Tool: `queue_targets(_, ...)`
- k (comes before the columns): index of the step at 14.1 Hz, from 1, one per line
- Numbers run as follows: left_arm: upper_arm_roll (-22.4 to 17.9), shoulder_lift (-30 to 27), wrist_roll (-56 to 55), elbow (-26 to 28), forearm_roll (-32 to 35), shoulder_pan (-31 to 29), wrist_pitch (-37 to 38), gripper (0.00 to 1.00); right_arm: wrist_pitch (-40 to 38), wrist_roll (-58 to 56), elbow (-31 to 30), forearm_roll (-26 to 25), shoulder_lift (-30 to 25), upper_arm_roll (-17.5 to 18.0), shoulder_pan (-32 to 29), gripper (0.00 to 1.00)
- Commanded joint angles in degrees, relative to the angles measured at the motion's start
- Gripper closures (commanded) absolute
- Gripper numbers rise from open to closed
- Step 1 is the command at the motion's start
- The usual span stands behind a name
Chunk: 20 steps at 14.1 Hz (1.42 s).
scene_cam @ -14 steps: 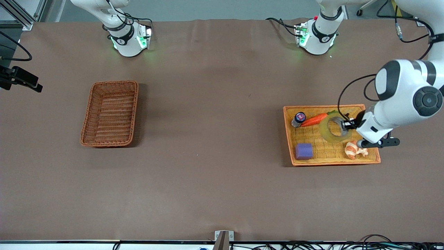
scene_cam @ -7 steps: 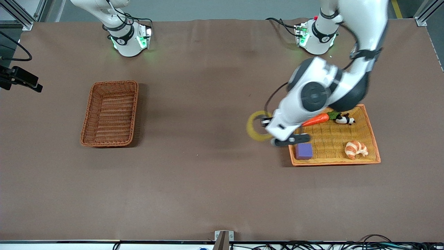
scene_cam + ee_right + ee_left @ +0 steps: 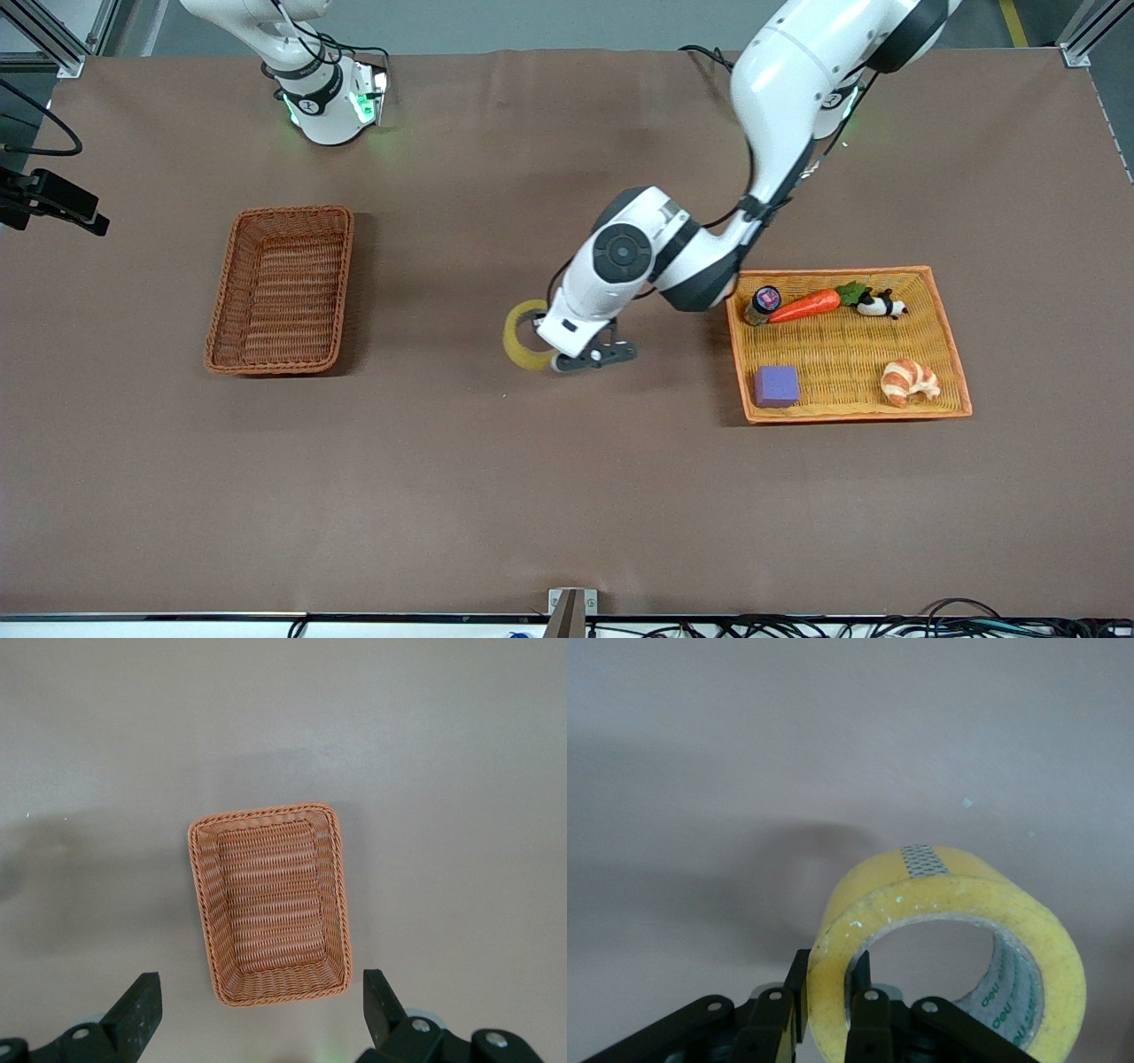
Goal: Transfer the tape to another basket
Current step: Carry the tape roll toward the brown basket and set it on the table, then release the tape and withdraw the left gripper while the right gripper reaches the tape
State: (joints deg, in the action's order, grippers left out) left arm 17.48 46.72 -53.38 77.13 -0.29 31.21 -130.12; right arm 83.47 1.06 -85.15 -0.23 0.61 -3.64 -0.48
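The tape (image 3: pixel 521 335), a yellowish ring, is pinched by its wall in my left gripper (image 3: pixel 542 342), which is shut on it over the bare brown table between the two baskets. In the left wrist view the tape (image 3: pixel 948 904) fills the lower part, with one of the fingers (image 3: pixel 859 970) inside the ring and one outside; my left gripper (image 3: pixel 829 970) holds it well above the table. The dark reddish-brown basket (image 3: pixel 282 290) sits empty toward the right arm's end. My right gripper (image 3: pixel 259 992) is open and hangs high over that basket (image 3: pixel 270 904).
The shallow orange tray (image 3: pixel 850 414) toward the left arm's end holds a carrot (image 3: pixel 804 306), a small bottle (image 3: pixel 762 304), a panda figure (image 3: pixel 881 306), a croissant (image 3: pixel 908 381) and a purple block (image 3: pixel 776 386). The right arm waits.
My left arm has carried the tape out of the orange tray and across the table toward the right arm's end. The tray's other items stay put.
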Motion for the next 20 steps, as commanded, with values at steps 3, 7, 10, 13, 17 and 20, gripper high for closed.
queue_targets(3,-3.5,5.8,-1.1,-2.9,0.8,5.6,-5.7,0.82,0.2,-0.4,-0.4,1.1,-0.3,-0.1,-0.1,0.0)
queue_targets(7,-7.1,5.9,-3.0,-2.9,0.8,9.3,-5.8,0.0,0.2,-0.4,-0.3,1.1,-0.3,0.1,0.1,0.0)
queue_targets(10,-9.0,2.4,-2.8,-2.6,3.5,9.0,-4.2,0.0,0.3,-0.2,-0.1,1.0,-0.2,0.6,2.2,0.0)
queue_targets(13,-9.9,-5.4,1.6,-2.2,11.3,3.9,7.8,0.0,3.1,0.5,-0.1,1.3,2.9,4.4,5.6,0.0)
queue_targets(17,-9.3,-17.9,6.7,-1.1,10.5,-8.2,16.9,0.0,9.6,9.0,-0.5,1.0,10.9,14.3,7.9,0.0)
queue_targets(20,-9.4,-23.7,7.6,-0.6,10.5,-13.4,22.4,0.0,18.1,18.5,-0.6,-0.4,20.7,21.3,9.9,0.0)
